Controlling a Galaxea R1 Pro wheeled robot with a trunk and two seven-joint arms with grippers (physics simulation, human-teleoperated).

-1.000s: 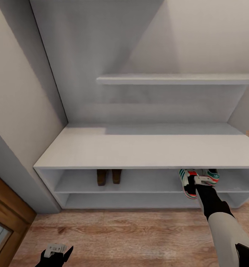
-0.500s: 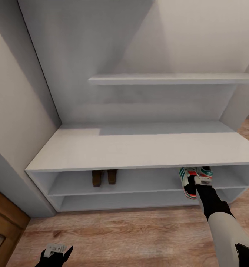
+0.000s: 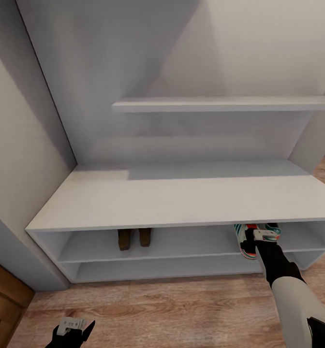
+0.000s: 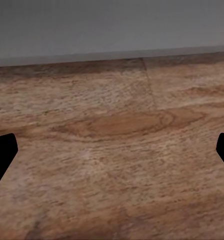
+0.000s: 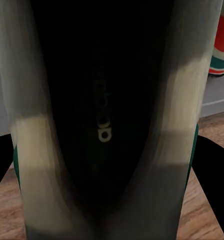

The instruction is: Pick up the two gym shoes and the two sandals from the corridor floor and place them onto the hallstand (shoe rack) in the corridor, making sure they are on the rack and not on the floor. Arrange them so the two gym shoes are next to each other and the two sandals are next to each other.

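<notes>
Right gripper (image 3: 260, 237) reaches into the upper shelf bay of the hallstand (image 3: 182, 198), at its right end, and is clamped on one gym shoe (image 3: 245, 242), whose heel sticks out over the shelf's front edge. In the right wrist view that gym shoe (image 5: 107, 125) lies lengthwise between the two black fingers (image 5: 212, 165), its dark insole bearing pale lettering, its cream sides and green trim close against them. The second gym shoe (image 3: 273, 229) sits just beside it on the same shelf, toward the right, largely under the bench top; in the right wrist view its red-orange and green heel (image 5: 221, 45) peeks past the held shoe. The two sandals (image 3: 133, 238) stand side by side, touching or nearly so, on the same upper shelf, well apart from the sneakers and toward the left half of the unit. The lower bay, the back panel and the floating shelf (image 3: 225, 103) are pale grey-white. The left gripper (image 3: 73, 326) hangs low over the corridor floor (image 3: 172, 309), in front of the rack's left part. In the left wrist view its fingertips (image 4: 2, 155) stand wide apart with wood planks (image 4: 112, 150) between them and a grey baseboard beyond.
</notes>
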